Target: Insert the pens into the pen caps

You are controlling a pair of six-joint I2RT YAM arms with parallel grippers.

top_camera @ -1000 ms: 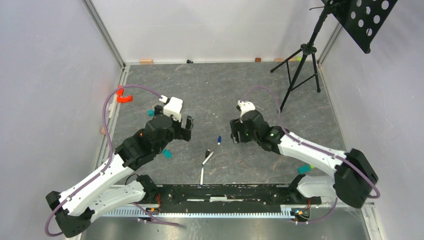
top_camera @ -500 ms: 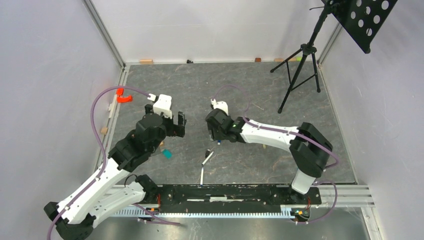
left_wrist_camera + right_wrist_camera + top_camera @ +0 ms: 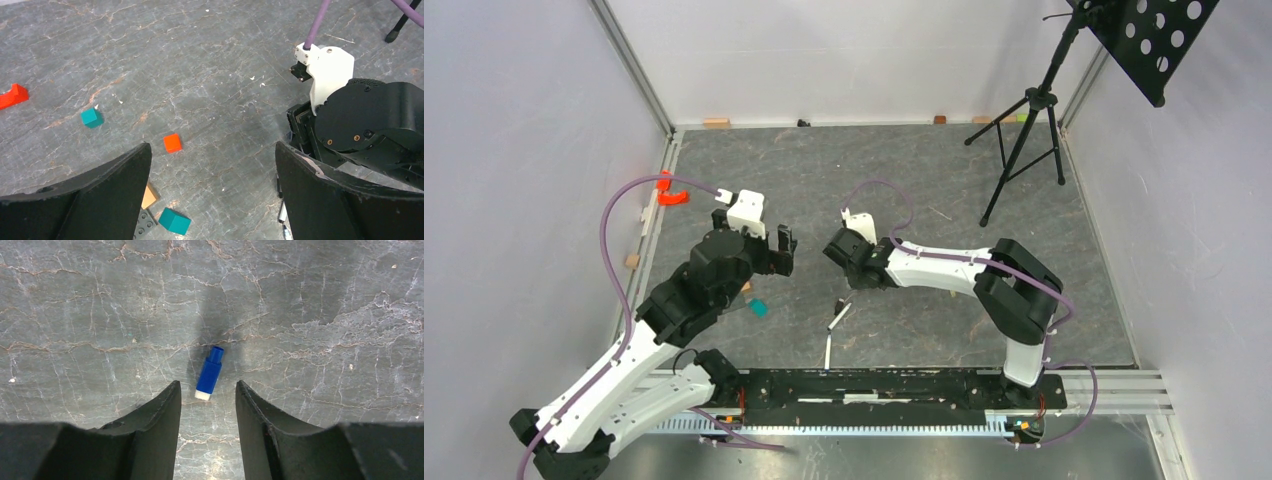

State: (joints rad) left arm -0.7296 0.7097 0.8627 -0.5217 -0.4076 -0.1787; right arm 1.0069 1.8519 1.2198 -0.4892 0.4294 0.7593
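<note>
A bright blue pen cap (image 3: pixel 209 373) lies on the grey floor, its white end just between the tips of my right gripper (image 3: pixel 206 385). The jaws are part open and touch nothing. From above, the right gripper (image 3: pixel 857 277) points down over that spot and hides the cap. Two white pens (image 3: pixel 838 315) (image 3: pixel 827 351) lie just in front of it, nearer the arm bases. My left gripper (image 3: pixel 782 250) hovers wide open and empty to the left. In the left wrist view (image 3: pixel 212 146) a pen (image 3: pixel 282 212) shows beside its right finger.
Small blocks lie under the left gripper: a red cube (image 3: pixel 172 143), two teal cubes (image 3: pixel 91 117) (image 3: pixel 174 221), a tan block (image 3: pixel 148 196) and a grey studded plate (image 3: pixel 145 222). An orange piece (image 3: pixel 671 195) sits by the left wall. A tripod stand (image 3: pixel 1024 130) occupies the far right.
The right arm has swung left and come down over the blue cap, its jaws narrowing. The left gripper has shifted slightly left and stayed wide open.
</note>
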